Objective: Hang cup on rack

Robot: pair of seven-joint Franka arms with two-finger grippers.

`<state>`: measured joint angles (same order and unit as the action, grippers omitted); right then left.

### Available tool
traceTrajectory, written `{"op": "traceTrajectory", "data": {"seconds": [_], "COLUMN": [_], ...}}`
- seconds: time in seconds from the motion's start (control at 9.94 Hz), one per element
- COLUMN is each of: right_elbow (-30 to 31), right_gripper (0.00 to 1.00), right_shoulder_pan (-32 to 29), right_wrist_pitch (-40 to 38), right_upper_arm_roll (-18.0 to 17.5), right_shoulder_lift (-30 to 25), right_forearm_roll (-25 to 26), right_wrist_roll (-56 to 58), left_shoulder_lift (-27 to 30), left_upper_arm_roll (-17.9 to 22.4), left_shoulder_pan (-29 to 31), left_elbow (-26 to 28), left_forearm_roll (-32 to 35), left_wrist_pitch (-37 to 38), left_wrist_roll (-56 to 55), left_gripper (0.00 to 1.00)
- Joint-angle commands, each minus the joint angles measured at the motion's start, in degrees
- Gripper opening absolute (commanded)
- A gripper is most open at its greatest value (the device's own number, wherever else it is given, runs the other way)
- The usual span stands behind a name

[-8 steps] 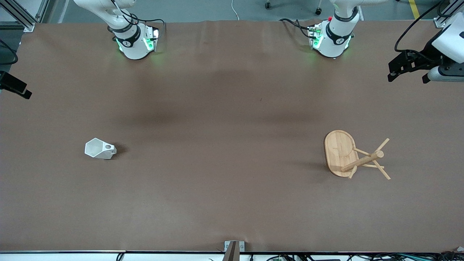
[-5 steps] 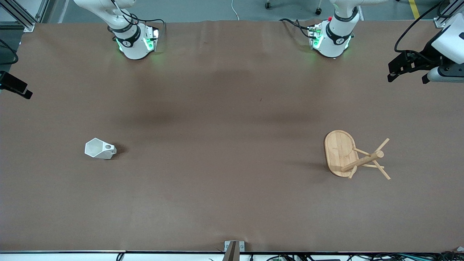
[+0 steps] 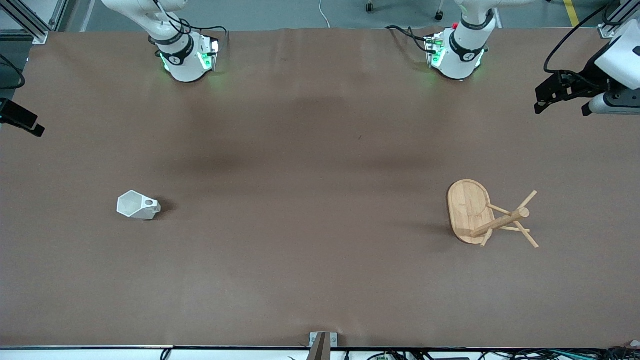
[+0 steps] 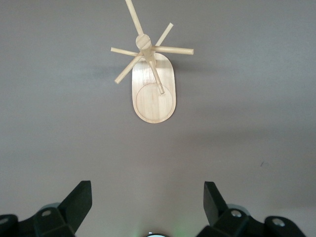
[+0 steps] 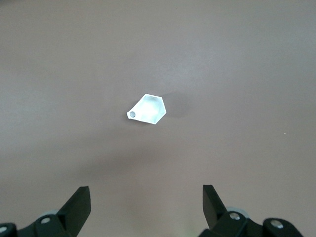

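Observation:
The white faceted cup (image 3: 138, 206) rests on the brown table toward the right arm's end, its pierced handle pointing to the table's middle. The right wrist view looks down into the cup (image 5: 147, 109); my right gripper (image 5: 145, 189) hangs high above the table, open and empty. The bamboo rack (image 3: 472, 212) stands on its oval base toward the left arm's end, with thin pegs spreading from its post. Seen from high above in the left wrist view, the rack (image 4: 153, 94) lies well apart from my left gripper (image 4: 146, 186), which is open and empty. Both hands show at the edges of the front view.
Both arm bases (image 3: 182, 57) (image 3: 457, 55) stand at the table's edge farthest from the front camera. My black grippers reach in at both ends of the table (image 3: 562, 90) (image 3: 20, 120). Bare brown table lies between cup and rack.

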<state>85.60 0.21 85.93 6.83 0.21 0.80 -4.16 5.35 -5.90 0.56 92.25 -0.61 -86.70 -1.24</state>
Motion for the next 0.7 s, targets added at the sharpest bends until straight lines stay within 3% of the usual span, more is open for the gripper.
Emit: {"op": "traceTrajectory", "data": {"seconds": [0.0, 0.6], "right_elbow": [1.7, 24.9], "right_gripper": [1.0, 1.0], "right_shoulder_pan": [-0.9, -2.8], "right_wrist_pitch": [2.5, 34.4], "right_upper_arm_roll": [-0.2, -0.2], "right_shoulder_lift": [2.5, 9.5], "right_forearm_roll": [-0.7, -0.5], "right_wrist_roll": [0.5, 0.9], "left_shoulder_lift": [-1.4, -1.4], "left_upper_arm_roll": [-0.1, -0.1], "left_shoulder_pan": [-0.1, 0.1], "left_elbow": [0.1, 0.2], "left_forearm_roll": [1.1, 1.1], "left_wrist_pitch": [0.4, 0.4], "left_wrist_roll": [0.6, 0.8], "left_gripper": [1.0, 1.0]}}
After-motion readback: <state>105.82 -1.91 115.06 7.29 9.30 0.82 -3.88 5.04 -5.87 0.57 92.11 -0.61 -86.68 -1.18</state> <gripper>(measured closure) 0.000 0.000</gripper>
